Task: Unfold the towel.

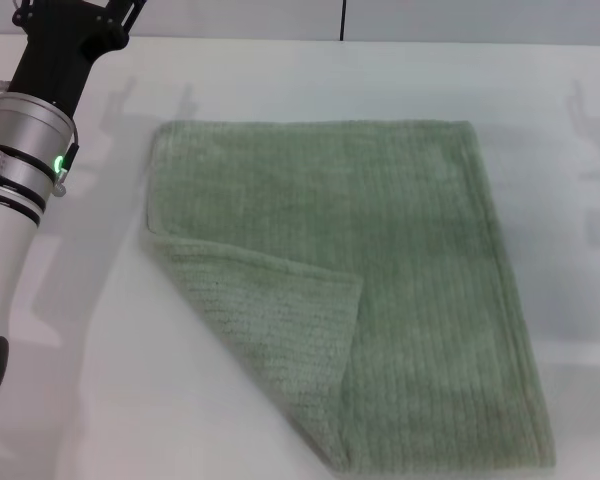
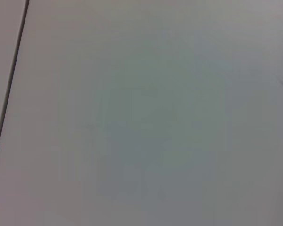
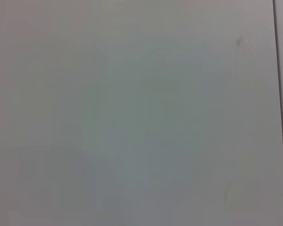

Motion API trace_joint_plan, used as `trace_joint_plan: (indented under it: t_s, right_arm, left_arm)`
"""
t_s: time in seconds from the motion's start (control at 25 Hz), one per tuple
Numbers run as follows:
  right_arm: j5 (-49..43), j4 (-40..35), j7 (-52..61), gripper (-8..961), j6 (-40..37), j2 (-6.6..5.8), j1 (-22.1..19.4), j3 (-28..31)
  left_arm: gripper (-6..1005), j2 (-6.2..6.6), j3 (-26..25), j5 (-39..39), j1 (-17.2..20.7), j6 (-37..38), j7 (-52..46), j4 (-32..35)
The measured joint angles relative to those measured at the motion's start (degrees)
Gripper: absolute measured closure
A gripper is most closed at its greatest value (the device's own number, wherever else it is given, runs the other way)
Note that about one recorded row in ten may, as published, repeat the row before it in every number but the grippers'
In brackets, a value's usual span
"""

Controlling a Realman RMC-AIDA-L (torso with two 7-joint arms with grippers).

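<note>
Closest up, the towel's (image 1: 380, 260) near-left corner is flopped over itself on the white table (image 1: 540, 90), and with the left arm (image 1: 20, 170) parked far left, pincers unseeable, a sloppy pinch could drag everything sideways.

We see a white surface (image 1: 400, 80) and the green towel (image 1: 400, 250) lying flat on it; the towel's near left corner (image 1: 280, 320) is folded over onto the cloth
</note>
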Motion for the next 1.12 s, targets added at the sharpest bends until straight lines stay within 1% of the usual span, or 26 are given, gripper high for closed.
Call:
trace_joint_plan:
  t_s: [1.12]
  right_arm:
    - [0.0, -0.5, 0.3, 252, -0.3, -0.01, -0.1, 0.1]
  left_arm:
    - [165, 0.00, 0.0, 0.0, 0.0, -0.4, 0.1, 0.6]
